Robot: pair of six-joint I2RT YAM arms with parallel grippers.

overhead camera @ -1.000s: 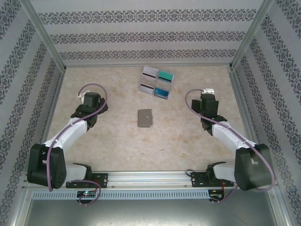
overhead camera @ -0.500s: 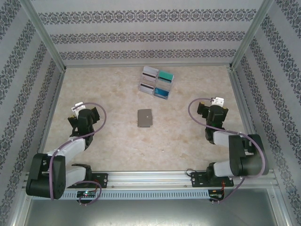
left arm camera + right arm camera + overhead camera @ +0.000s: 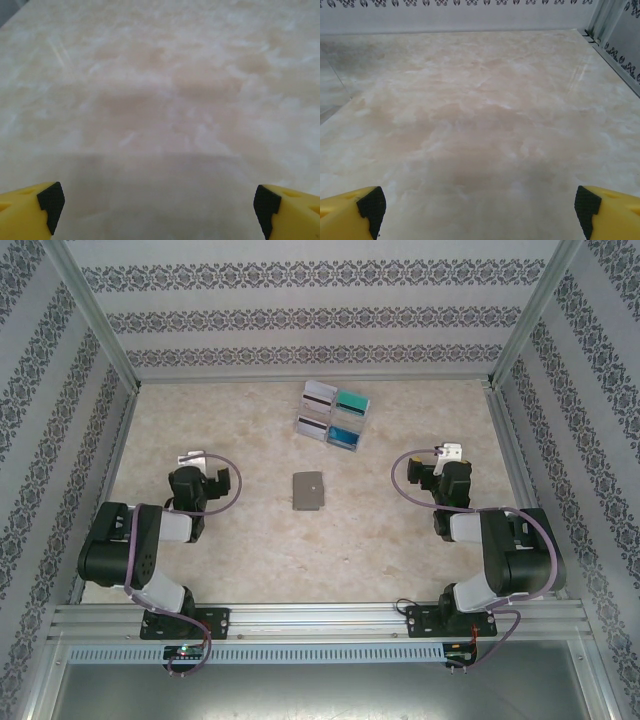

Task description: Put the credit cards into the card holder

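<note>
The card holder [image 3: 308, 491] is a small grey-brown square lying shut in the middle of the table. Behind it stands a four-part rack [image 3: 333, 415] with the credit cards in it: white-grey ones with a dark stripe [image 3: 318, 393], teal ones [image 3: 352, 402] and blue ones [image 3: 345, 435]. My left gripper [image 3: 208, 480] is at the left, well away from the holder. Its yellow, black-tipped fingers [image 3: 50, 205] stand wide apart over bare table, so it is open. My right gripper [image 3: 441, 474] sits at the right, open too, with nothing between its fingers [image 3: 587, 210].
The marble-patterned table [image 3: 250, 540] is fenced by patterned walls and metal posts. In the right wrist view a wall with a metal rail [image 3: 615, 55] runs along the right, and the back wall [image 3: 470, 17] lies ahead.
Both arms have lowered their grippers a little toward the table. The holder and the rack have not moved.
</note>
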